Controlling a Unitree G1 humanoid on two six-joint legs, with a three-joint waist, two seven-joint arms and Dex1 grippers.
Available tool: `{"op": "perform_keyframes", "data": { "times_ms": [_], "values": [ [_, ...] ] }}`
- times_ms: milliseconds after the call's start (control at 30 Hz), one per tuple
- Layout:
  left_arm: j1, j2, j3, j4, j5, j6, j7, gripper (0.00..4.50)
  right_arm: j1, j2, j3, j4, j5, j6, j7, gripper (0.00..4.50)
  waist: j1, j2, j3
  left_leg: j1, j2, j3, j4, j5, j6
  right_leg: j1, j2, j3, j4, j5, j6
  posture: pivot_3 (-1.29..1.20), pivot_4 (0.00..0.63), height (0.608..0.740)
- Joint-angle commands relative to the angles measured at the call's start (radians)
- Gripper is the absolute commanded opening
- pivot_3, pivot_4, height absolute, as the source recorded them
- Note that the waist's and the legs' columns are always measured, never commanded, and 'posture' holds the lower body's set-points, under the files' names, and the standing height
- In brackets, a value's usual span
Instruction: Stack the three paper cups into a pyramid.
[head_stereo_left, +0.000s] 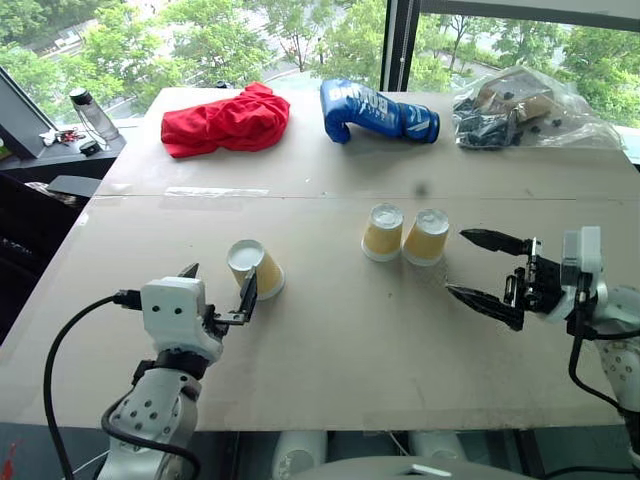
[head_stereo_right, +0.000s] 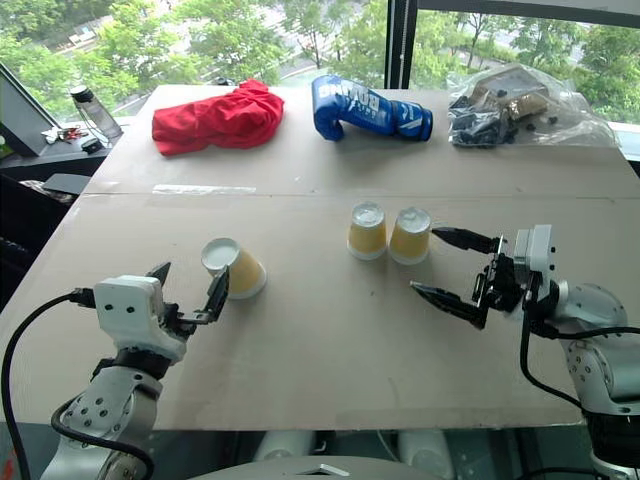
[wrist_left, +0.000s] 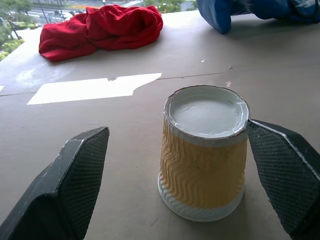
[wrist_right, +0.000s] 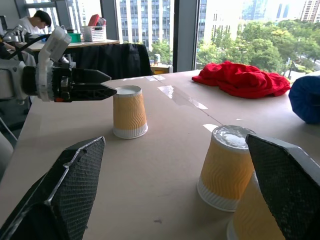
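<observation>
Cups: two upside down (head_stereo_left: 383, 232), (head_stereo_left: 426, 237) touching mid-table; third (head_stereo_left: 256, 268) apart, inverted | left gripper (head_stereo_left: 218, 288) spread — cup between fingers, unpinched | right gripper (head_stereo_left: 488, 268) spread, empty — beside the pair | table (head_stereo_left: 330, 340)

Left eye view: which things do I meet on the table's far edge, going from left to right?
Red cloth → blue boxing glove → clear plastic bag.
</observation>
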Motion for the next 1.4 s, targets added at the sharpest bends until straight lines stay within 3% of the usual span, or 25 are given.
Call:
{"op": "perform_keyframes", "data": {
  "times_ms": [33,833,1400],
  "values": [
    [-0.011,-0.014,0.007,0.009,0.034,-0.052,0.008,4.50,0.017,-0.024,-0.027,-0.028,0.012,-0.028,0.054,4.47,-0.001,0.000,0.000,0.000,0.000,0.000,0.000,0.000,0.000,0.000,0.000,0.000,0.000,0.000,0.000,0.00,0.150,0.740],
    [-0.135,0.034,-0.026,0.261,0.083,-0.218,-0.143,4.50,0.058,-0.014,-0.025,-0.052,0.026,-0.029,0.049,4.47,-0.004,0.001,-0.001,0.000,0.000,-0.002,0.000,0.000,0.000,0.001,0.001,-0.003,-0.001,0.000,0.000,0.00,0.150,0.740],
    [-0.095,0.004,-0.016,0.315,0.116,-0.395,-0.141,4.50,0.046,-0.018,-0.020,-0.069,0.037,-0.009,0.016,4.47,-0.005,0.001,-0.001,0.000,0.000,-0.002,0.000,0.000,0.000,0.001,0.001,-0.003,-0.001,0.000,0.000,0.00,0.150,0.740]
  ]
}}
